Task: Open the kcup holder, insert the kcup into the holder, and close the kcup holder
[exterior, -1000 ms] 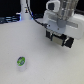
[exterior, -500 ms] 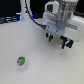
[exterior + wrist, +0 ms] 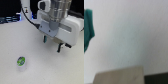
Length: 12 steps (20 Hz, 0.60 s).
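Observation:
The kcup [image 3: 20, 61] is a tiny white pod with a green-and-blue top. It stands alone on the white table [image 3: 35, 67] at the exterior view's lower left. My gripper [image 3: 53, 43] hangs above the table at the upper right, well away from the kcup. Its fingers stand apart with nothing between them. One teal finger [image 3: 89, 27] shows at the edge of the wrist view. The kcup holder does not show clearly in either view.
Blurred dark objects [image 3: 9, 19] stand along the far edge at the exterior view's upper left. A black cable [image 3: 31, 17] runs from there to the arm. A dull tan-grey flat shape [image 3: 124, 76] shows in the wrist view over the white surface.

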Motion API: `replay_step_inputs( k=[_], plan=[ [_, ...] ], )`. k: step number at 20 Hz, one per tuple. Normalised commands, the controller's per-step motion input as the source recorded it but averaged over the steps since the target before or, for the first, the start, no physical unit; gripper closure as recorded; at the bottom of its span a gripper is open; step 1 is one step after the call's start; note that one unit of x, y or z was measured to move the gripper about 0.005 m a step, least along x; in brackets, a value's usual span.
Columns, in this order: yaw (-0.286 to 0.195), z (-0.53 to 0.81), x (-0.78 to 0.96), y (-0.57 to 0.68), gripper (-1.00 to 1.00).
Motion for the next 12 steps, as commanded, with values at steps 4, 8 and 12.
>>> replay_step_inputs(
  k=[4,8,12],
  plan=[
    [-0.210,0.13,0.13,-0.66,-1.00],
    [-0.221,0.10,0.09,-0.65,-1.00],
    [-0.232,0.06,0.06,-0.64,-1.00]
  ],
)
